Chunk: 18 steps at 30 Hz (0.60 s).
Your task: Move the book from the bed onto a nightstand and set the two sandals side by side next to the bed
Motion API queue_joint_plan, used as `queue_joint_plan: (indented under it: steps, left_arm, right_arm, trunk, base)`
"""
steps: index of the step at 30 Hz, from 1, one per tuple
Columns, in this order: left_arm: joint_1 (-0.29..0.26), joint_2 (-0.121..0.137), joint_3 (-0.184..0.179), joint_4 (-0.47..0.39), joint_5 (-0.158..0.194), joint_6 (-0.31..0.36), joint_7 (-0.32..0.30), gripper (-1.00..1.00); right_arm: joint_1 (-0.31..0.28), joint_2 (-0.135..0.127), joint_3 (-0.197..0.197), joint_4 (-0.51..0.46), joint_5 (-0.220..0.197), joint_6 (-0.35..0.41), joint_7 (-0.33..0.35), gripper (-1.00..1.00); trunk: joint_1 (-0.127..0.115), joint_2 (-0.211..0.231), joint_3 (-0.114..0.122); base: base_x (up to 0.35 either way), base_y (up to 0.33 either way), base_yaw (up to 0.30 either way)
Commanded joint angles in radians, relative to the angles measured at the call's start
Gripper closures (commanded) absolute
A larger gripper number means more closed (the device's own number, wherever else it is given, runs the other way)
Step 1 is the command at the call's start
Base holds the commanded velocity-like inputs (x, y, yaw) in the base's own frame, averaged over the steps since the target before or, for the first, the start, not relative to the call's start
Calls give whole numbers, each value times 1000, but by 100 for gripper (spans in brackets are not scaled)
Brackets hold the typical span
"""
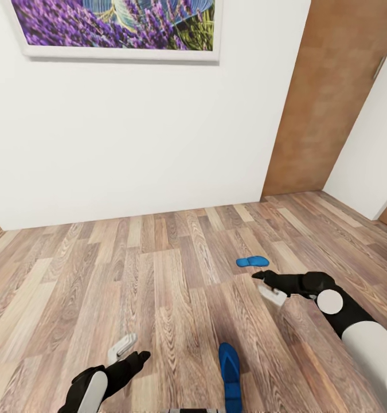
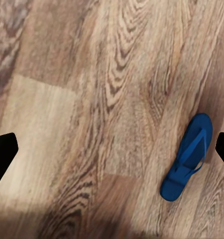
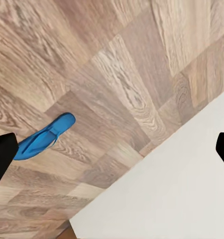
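Head view: two bright blue sandals on the wood-plank floor point(image 1: 159, 287), well apart from each other. Far sandal point(image 1: 252, 262) lying with its long axis across the picture, just beyond the right end effector point(image 1: 269, 285), near it but not touching. Near sandal point(image 1: 230, 376) lying with its long axis running away from the robot, rounded end farther out, other end cut by the lower edge; placed between the two arms, closer to the robot's base. Left end effector point(image 1: 126, 351) low over the floor to the left of that sandal, one pale finger and one dark finger spread apart, nothing between them. Right end effector likewise parted and empty, pointing toward the white wall point(image 1: 130, 143). Above, a framed picture of purple flowers point(image 1: 118, 26); to the right, a brown wooden door point(image 1: 331, 97).

Left wrist view: one sandal point(image 2: 187, 157) sole-down with toe strap showing, long axis diagonal, lying at an angle across the planks. Dark fingertips point(image 2: 2, 157) at both edges of the frame, wide apart, gripping nothing. Strap detail visible here, and smaller from the head.

Right wrist view: one sandal point(image 3: 42, 137) flat on the planks, long axis diagonal, one end hidden behind a dark fingertip point(image 3: 1, 157). Fingers wide apart, empty. White wall base point(image 3: 167, 189) meeting the floor, close to this sandal.
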Motion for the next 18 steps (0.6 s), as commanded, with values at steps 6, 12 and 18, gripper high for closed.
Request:
queue_joint_plan:
  steps: [6, 12, 18]
  left_arm:
    - [-13, 6, -48, -95, 9, 31, 14, -100]
    - [-54, 10, -103, -282, 9, 216, 63, -100]
    - [-168, 13, -127, -319, 9, 337, 108, -100]
  right_arm:
    - [-45, 7, 6, 4, 99, -56, 80, -100]
    - [-62, 50, 20, 5, 207, -150, 129, -100]
    - [-82, 105, 99, 13, 240, -233, 149, -100]
  trunk:
    - [2, -2, -24]
    - [5, -3, -47]
    - [8, -5, -71]
  base:
    - [0, 0, 0]
    - [0, 0, 0]
    - [0, 0, 0]
